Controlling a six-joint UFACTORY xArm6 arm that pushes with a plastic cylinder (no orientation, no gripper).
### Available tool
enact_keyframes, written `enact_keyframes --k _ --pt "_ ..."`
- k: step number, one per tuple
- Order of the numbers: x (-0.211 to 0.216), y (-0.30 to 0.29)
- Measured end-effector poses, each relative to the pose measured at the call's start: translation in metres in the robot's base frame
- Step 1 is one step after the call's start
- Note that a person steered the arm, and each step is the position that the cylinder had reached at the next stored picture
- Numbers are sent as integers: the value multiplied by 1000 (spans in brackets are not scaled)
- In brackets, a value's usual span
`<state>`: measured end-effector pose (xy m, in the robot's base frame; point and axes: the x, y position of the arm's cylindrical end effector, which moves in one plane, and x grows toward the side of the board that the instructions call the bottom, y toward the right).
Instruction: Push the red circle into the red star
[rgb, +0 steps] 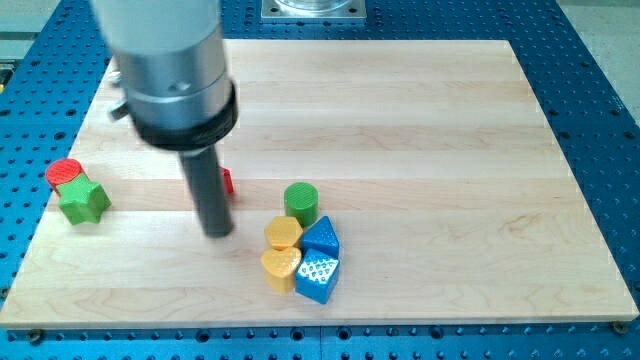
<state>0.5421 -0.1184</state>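
Note:
The red circle (64, 173) sits near the board's left edge, touching the green star (84, 201) just below it. The red star (227, 182) is mostly hidden behind my rod; only a small red edge shows at the rod's right side. My tip (217, 232) rests on the board just below the red star, well to the right of the red circle.
A green cylinder (301, 203) stands right of the rod. Below it cluster a yellow hexagon (283, 234), a yellow heart (280, 267), a blue block (322, 240) and another blue block (317, 277). The wooden board (420, 120) lies on a blue perforated table.

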Motion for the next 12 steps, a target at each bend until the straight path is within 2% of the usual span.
enact_keyframes --k 2,4,5,7,9,11,12 --pt "-35 -47" --pt "-88 -31" --pt "-59 26" --pt "-78 64" --pt "-79 113" --pt "-59 125" --pt "-77 111"
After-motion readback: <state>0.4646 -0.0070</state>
